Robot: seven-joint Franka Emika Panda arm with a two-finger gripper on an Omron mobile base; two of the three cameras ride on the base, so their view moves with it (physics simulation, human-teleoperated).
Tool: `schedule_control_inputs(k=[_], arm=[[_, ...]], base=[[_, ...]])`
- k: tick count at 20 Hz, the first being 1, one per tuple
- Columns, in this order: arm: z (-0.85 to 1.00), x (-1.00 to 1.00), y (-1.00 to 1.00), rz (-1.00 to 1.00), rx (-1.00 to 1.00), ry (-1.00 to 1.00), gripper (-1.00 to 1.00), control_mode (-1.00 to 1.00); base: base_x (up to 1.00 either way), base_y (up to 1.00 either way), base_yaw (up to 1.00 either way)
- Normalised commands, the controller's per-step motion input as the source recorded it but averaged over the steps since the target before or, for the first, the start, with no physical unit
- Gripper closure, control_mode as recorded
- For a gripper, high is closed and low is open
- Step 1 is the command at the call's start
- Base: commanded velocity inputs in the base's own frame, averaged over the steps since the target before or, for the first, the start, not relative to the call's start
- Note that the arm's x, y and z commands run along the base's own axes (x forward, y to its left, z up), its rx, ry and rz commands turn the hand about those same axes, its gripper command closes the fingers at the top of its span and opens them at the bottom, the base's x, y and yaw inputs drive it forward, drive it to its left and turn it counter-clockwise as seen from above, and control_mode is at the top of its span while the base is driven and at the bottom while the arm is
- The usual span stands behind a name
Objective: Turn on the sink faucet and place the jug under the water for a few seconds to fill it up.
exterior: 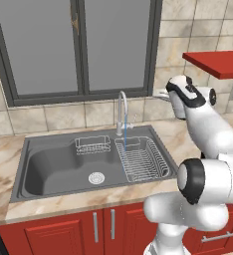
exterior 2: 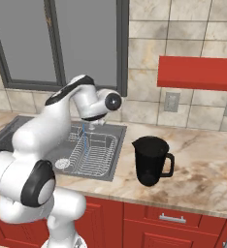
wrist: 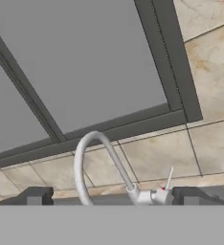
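The chrome sink faucet (exterior: 121, 110) stands behind the dark grey sink (exterior: 49, 169). A thin blue stream of water (exterior: 125, 135) runs from its spout onto the wire rack. My gripper (exterior: 161, 93) hovers to the right of the faucet, above the counter's back edge, and holds nothing. In the hand view the fingertips (wrist: 35, 196) stand wide apart, open, on either side of the faucet's gooseneck (wrist: 92, 155) and its lever (wrist: 168, 180). The black jug (exterior 2: 151, 160) stands upright on the marble counter to the right of the sink, with its handle on the right, apart from the gripper (exterior 2: 93, 124).
A wire dish rack (exterior: 141, 160) fills the sink's right part and a small wire caddy (exterior: 92, 145) sits at its back. A red shelf (exterior 2: 198, 72) hangs on the wall above the jug. A window (exterior: 78, 45) is behind the faucet. Red cabinets (exterior: 88, 226) run below.
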Motion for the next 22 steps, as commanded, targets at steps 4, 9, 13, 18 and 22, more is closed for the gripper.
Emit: schedule_control_inputs(k=[4, 9, 13, 18, 22], arm=[[0.42, -0.74, -0.21, 0.0, -0.05, 0.0, -1.0, -1.0], [0.0, -0.98, -0.49, 0.0, -0.04, -0.01, -1.0, -1.0], [0.0, -1.0, -0.62, 0.0, -0.06, -0.05, -1.0, -1.0], [0.0, -0.99, -0.87, 0.0, -0.07, -0.06, -1.0, -1.0], [0.0, -0.91, -1.0, 0.0, -0.07, -0.08, -1.0, -1.0]], base=[[0.0, 0.0, 0.0], [0.0, 0.0, 0.0], [0.0, 0.0, 0.0], [0.0, 0.0, 0.0], [0.0, 0.0, 0.0]])
